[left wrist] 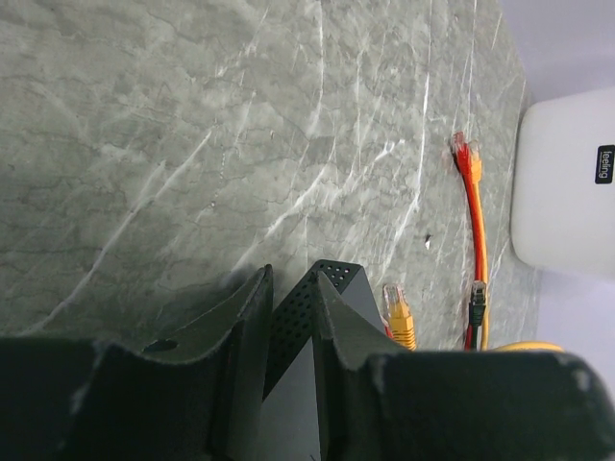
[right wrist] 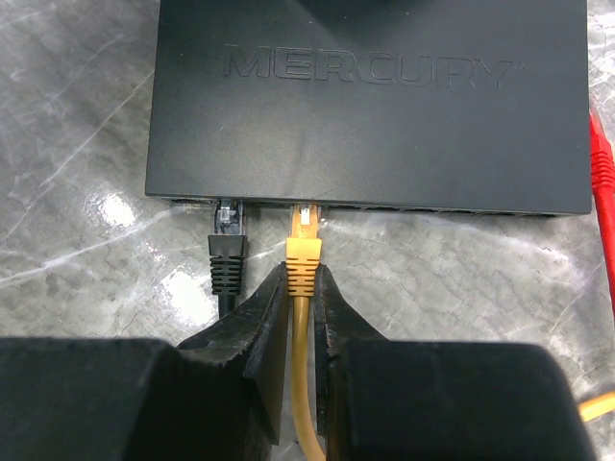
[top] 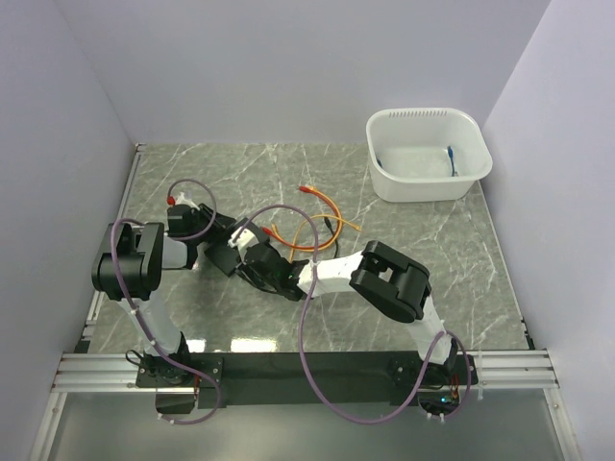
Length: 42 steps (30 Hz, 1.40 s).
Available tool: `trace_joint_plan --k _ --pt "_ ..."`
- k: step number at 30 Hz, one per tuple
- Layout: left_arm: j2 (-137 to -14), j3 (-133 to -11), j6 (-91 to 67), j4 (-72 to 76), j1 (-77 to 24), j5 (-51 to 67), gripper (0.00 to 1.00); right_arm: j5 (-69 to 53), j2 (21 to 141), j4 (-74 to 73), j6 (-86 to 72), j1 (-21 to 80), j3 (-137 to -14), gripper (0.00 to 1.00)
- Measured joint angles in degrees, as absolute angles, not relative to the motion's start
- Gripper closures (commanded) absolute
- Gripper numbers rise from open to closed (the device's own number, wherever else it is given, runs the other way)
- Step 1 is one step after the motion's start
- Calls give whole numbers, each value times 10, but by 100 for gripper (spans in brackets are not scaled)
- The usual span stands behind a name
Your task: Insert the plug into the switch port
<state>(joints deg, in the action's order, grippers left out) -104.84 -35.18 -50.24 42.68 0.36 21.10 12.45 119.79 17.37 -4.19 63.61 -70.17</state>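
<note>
Near edge: both arms reach in over the marble table and meet left of centre.

Right gripper: jaws nearly closed, pinching the rear of the yellow plug boot and the cable just behind it. The cable runs back toward the camera between the fingers.

Just beyond: the clear tip of the yellow plug is in a switch port on the near face of the switch, a flat black box lying flat. One port to the left sits a black plug, and both plugs show about the same length. A red cable lies past the right end of the box.

Left gripper: narrow opening, clamped on a corner of the switch and bracing it from the left.

Farther: loose orange cables on the table, then a white tub at far right, well apart.

Step in hand, as I read it: final seating. The plug is lined up and has entered, but I cannot tell whether the latch has caught.

Next move calls for a short straight push away from the near edge, along the port axis, while the left arm keeps the box from sliding. After that, release and back straight out so the cable is not dragged.
</note>
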Motion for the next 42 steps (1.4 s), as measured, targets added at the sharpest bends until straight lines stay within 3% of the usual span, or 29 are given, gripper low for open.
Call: trace_joint_plan --k 27,42 --pt "-1064 -316 -506 542 -19 185 71 107 1196 167 -96 615 -702 100" --pt "-1094 -339 -513 569 -24 164 71 160 1217 175 -79 603 -724 100"
